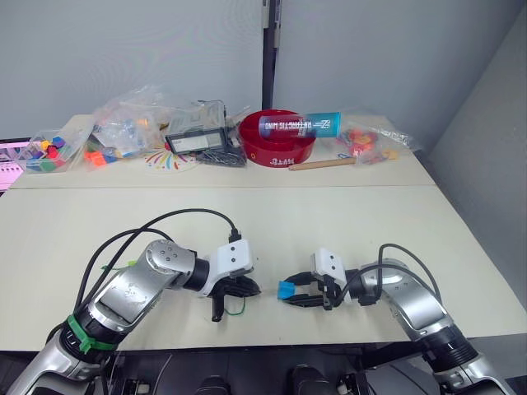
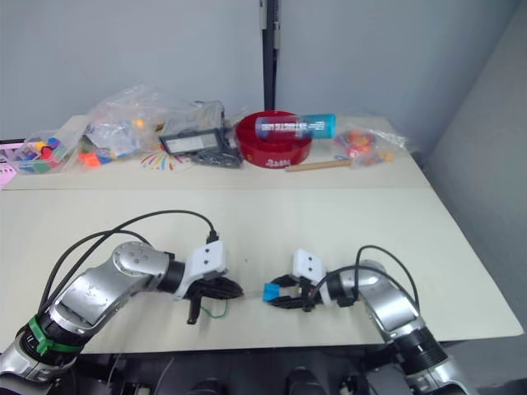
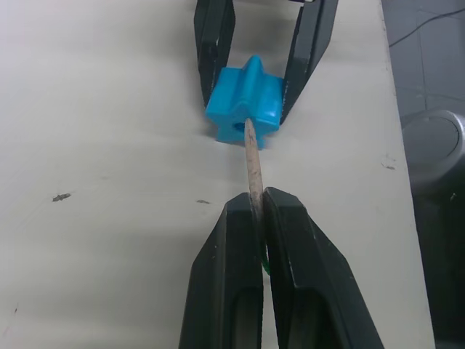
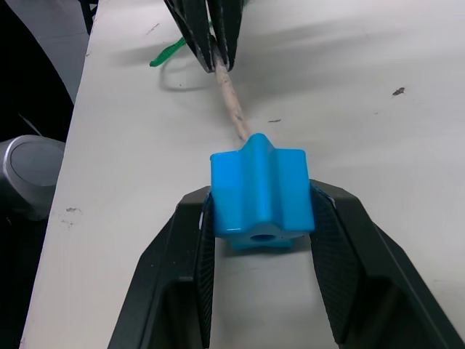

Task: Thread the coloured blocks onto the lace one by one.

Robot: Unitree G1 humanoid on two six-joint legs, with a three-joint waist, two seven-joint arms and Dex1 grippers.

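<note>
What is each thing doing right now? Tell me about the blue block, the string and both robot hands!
blue block: gripped between the right gripper's fingers, hole facing the lace tip.
lace: stiff pale tip pinched by the left gripper, its end at the block's hole; green string trails behind.
left gripper: shut on the lace.
right gripper: shut on the blue block, just above the table.
</note>
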